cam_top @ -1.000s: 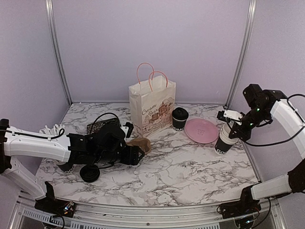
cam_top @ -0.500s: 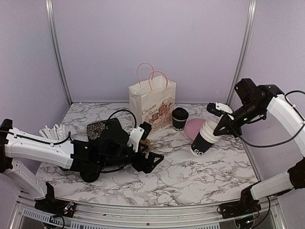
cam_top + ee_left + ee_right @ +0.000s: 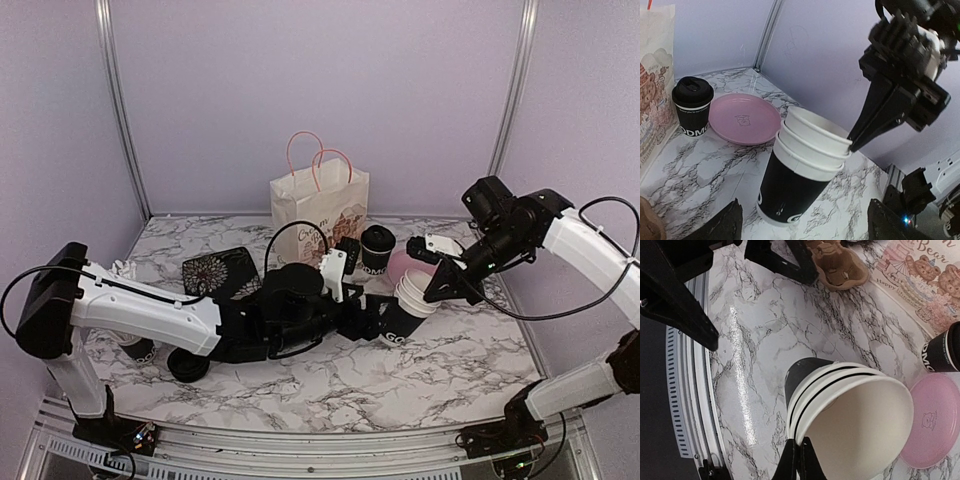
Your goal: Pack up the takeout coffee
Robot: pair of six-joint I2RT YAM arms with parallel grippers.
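Three black paper cups are nested into one stack of cups (image 3: 790, 185), their white rims stepped one above the other and white lettering on the outermost. The stack leans over the marble table (image 3: 400, 385) a little in front of the pink plate (image 3: 745, 117). Its base is off the marble.

The right gripper (image 3: 854, 141) comes down from above and has its two fingers pressed together on the top rim, pinching the cup wall. That is the only grip on the stack.

The left gripper (image 3: 802, 224) is reaching in low from the other side with its fingers (image 3: 722, 225) spread wide. The foot of the stack sits just ahead of them, touching neither as far as I can see.

One more coffee cup, the lidded cup (image 3: 692, 107), stands upright just beside the plate, between it and the single paper bag (image 3: 318, 225) printed with bears.

There is one plate and one brown pulp cup carrier (image 3: 837, 267), which lies in front of the bag. One loose black lid (image 3: 188, 365) lies flat on the table near the left arm's elbow. Just beside that lid a further black cup (image 3: 141, 351) shows only partly under the arm.
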